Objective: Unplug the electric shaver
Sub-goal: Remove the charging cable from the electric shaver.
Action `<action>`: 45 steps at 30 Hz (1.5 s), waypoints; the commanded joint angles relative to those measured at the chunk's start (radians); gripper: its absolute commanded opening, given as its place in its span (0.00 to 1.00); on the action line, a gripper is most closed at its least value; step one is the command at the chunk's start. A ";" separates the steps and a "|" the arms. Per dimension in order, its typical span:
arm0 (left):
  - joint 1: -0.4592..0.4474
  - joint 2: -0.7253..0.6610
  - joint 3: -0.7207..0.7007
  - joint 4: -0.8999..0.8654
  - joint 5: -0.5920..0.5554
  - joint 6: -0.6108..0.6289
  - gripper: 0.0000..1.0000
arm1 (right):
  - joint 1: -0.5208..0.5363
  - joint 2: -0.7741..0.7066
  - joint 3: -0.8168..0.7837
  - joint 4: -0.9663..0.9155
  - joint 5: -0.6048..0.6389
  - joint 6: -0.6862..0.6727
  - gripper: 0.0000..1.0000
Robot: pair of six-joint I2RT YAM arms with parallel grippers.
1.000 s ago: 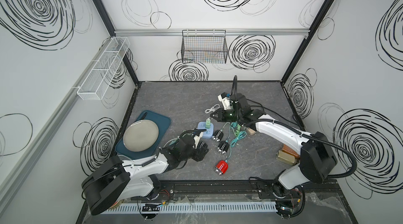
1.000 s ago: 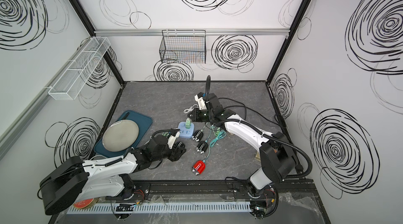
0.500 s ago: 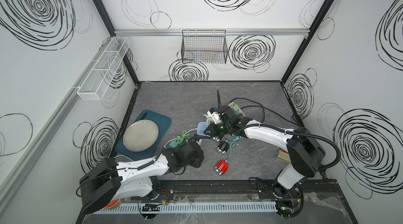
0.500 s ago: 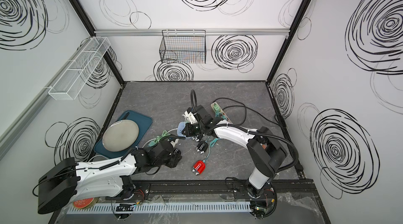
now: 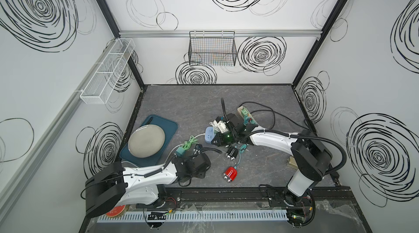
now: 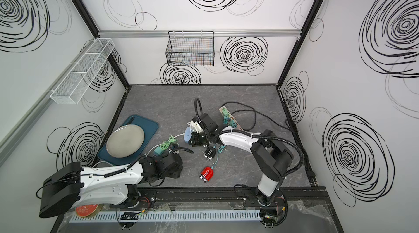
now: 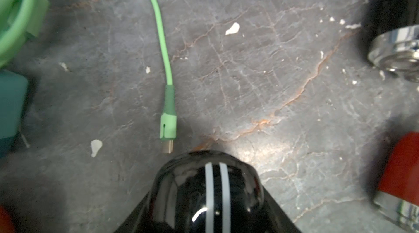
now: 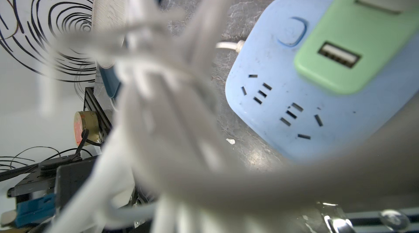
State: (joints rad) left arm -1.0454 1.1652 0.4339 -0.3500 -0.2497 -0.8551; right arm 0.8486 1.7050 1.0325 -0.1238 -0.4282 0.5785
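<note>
My left tool (image 5: pixel 200 165) is clamped around the glossy body of the black shaver (image 7: pixel 208 193), low over the worktop (image 7: pixel 249 73) toward its front. The green cable (image 7: pixel 158 27) lies loose just ahead of it. Its connector (image 7: pixel 168 120) is flat on the stone with the metal tip just clear of the shaver's end, so I judge the plug is out. My first worry is the grip: that body is rounded and slick, and a quick swing or tilt could let it squirm out and drop. If I lower or push forward from here, the shaver's end would ride onto the connector and shove or bend it. It could also drag the cable and the teal charger block (image 5: pixel 181 151) beside the cable's bundle. Two neighbours sit near, a second black shaver (image 5: pixel 231 152) and a red shaver (image 5: pixel 230 174), with a teal cord (image 5: pixel 243 148) lying by them. A careless sweep of the left wrist could knock either one or hook that cord. The right tool (image 5: pixel 218 131) is clenched on a thin part of a white cable (image 5: pixel 221 126). Its bundle hangs blurred across the right wrist view, over the blue power strip (image 8: pixel 283 98) and the green adapter (image 8: pixel 340 39) plugged into it. That loose cord could catch the adapter or tug the strip if the right arm pulls away, and with most of that view blocked I would be moving half blind. The two arms are near each other as well, so a hasty retreat by either risks a knock.
</note>
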 commanded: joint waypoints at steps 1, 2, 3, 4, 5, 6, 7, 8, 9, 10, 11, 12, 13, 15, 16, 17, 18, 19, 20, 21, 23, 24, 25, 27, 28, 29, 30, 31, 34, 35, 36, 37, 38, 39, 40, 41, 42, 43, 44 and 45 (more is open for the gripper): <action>-0.003 0.023 0.006 -0.042 -0.014 -0.056 0.38 | 0.009 0.020 0.018 -0.011 0.015 0.001 0.04; -0.004 0.024 0.006 -0.043 -0.013 -0.059 0.39 | 0.009 0.021 0.018 -0.013 0.018 0.001 0.05; -0.005 0.023 0.005 -0.046 -0.014 -0.060 0.41 | 0.009 0.022 0.015 -0.012 0.020 0.003 0.04; -0.007 0.021 0.005 -0.049 -0.015 -0.062 0.45 | 0.012 0.021 0.017 -0.012 0.020 0.002 0.05; -0.008 0.017 0.005 -0.050 -0.017 -0.062 0.52 | 0.012 0.021 0.016 -0.012 0.025 0.003 0.05; -0.008 0.014 0.003 -0.052 -0.020 -0.062 0.57 | 0.013 0.021 0.016 -0.011 0.026 0.004 0.05; -0.009 0.011 0.004 -0.053 -0.021 -0.064 0.59 | 0.014 0.021 0.017 -0.012 0.027 0.004 0.05; -0.009 0.008 0.002 -0.053 -0.022 -0.066 0.61 | 0.013 0.021 0.016 -0.011 0.030 0.004 0.05; -0.011 0.006 0.003 -0.053 -0.022 -0.065 0.61 | 0.013 0.019 0.014 -0.012 0.031 0.004 0.05; -0.013 0.004 0.003 -0.055 -0.023 -0.067 0.61 | 0.014 0.018 0.014 -0.012 0.032 0.006 0.05; -0.011 0.002 0.005 -0.058 -0.023 -0.068 0.62 | 0.014 0.017 0.012 -0.011 0.032 0.006 0.05; -0.013 0.001 0.006 -0.059 -0.025 -0.067 0.65 | 0.014 0.017 0.009 -0.010 0.034 0.005 0.05; -0.013 0.001 0.006 -0.062 -0.025 -0.068 0.66 | 0.014 0.015 0.007 -0.010 0.035 0.005 0.05; -0.014 -0.001 0.006 -0.067 -0.028 -0.068 0.67 | 0.014 0.013 0.003 -0.007 0.038 0.007 0.05; -0.016 -0.001 0.006 -0.069 -0.030 -0.069 0.68 | 0.014 0.012 0.001 -0.007 0.039 0.007 0.05; -0.019 -0.001 0.005 -0.071 -0.031 -0.073 0.71 | 0.014 0.010 -0.002 -0.005 0.039 0.007 0.05; -0.021 -0.004 0.003 -0.072 -0.031 -0.074 0.72 | 0.014 0.010 -0.004 -0.005 0.040 0.009 0.05; -0.022 -0.006 0.003 -0.075 -0.031 -0.075 0.72 | 0.014 0.009 -0.005 -0.005 0.039 0.009 0.05; -0.025 -0.008 0.005 -0.079 -0.034 -0.078 0.72 | 0.014 0.008 -0.006 -0.004 0.040 0.009 0.05; -0.026 -0.011 0.007 -0.084 -0.036 -0.080 0.73 | 0.014 0.008 -0.006 -0.002 0.039 0.009 0.05; -0.031 -0.023 0.016 -0.104 -0.044 -0.082 0.78 | 0.015 0.007 -0.007 -0.004 0.042 0.008 0.05; -0.034 -0.033 0.023 -0.116 -0.046 -0.081 0.81 | 0.014 0.007 -0.008 -0.006 0.043 0.007 0.05; -0.034 -0.042 0.028 -0.126 -0.045 -0.083 0.83 | 0.013 0.008 -0.006 -0.005 0.045 0.007 0.05; -0.028 -0.077 0.048 -0.129 -0.032 -0.075 0.87 | 0.014 0.011 -0.006 -0.006 0.050 0.007 0.12; -0.023 -0.096 0.057 -0.129 -0.024 -0.069 0.88 | 0.014 0.010 -0.007 -0.007 0.053 0.007 0.17; -0.011 -0.114 0.071 -0.129 -0.010 -0.060 0.89 | 0.014 0.010 -0.008 -0.011 0.060 0.009 0.22; 0.005 -0.140 0.087 -0.129 0.004 -0.042 0.88 | 0.013 0.008 -0.012 -0.016 0.069 0.009 0.26; 0.020 -0.156 0.101 -0.133 0.011 -0.028 0.88 | 0.014 0.006 -0.016 -0.018 0.074 0.009 0.29; 0.094 -0.198 0.153 -0.156 0.037 0.035 0.85 | 0.012 -0.019 -0.036 -0.030 0.118 0.011 0.37; 0.127 -0.207 0.165 -0.158 0.052 0.060 0.83 | 0.012 -0.031 -0.043 -0.036 0.131 0.010 0.40; 0.163 -0.213 0.174 -0.153 0.072 0.089 0.83 | 0.012 -0.046 -0.047 -0.044 0.147 0.007 0.42; 0.194 -0.218 0.179 -0.145 0.088 0.113 0.82 | 0.011 -0.061 -0.049 -0.054 0.161 0.001 0.43; 0.233 -0.220 0.183 -0.136 0.108 0.132 0.81 | 0.009 -0.078 -0.049 -0.070 0.182 -0.009 0.44; 0.275 -0.218 0.186 -0.118 0.130 0.158 0.80 | 0.005 -0.095 -0.044 -0.094 0.197 -0.023 0.46; 0.305 -0.215 0.187 -0.098 0.140 0.177 0.78 | 0.003 -0.109 -0.036 -0.117 0.211 -0.037 0.47; 0.338 -0.211 0.187 -0.073 0.145 0.194 0.75 | -0.001 -0.124 -0.025 -0.149 0.228 -0.056 0.49; 0.371 -0.201 0.186 -0.036 0.167 0.213 0.74 | -0.002 -0.138 -0.013 -0.182 0.249 -0.070 0.50; 0.397 -0.187 0.187 -0.001 0.195 0.227 0.73 | -0.006 -0.152 -0.007 -0.207 0.264 -0.080 0.51; 0.421 -0.169 0.192 0.036 0.221 0.242 0.72 | -0.012 -0.168 -0.002 -0.232 0.272 -0.088 0.52; 0.431 -0.144 0.206 0.065 0.235 0.261 0.72 | -0.017 -0.186 0.000 -0.252 0.278 -0.093 0.53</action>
State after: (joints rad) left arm -0.6506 0.9806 0.6086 -0.4026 -0.0952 -0.6819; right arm 0.8436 1.5692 1.0004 -0.2665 -0.2169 0.5289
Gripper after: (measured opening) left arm 0.723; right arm 0.522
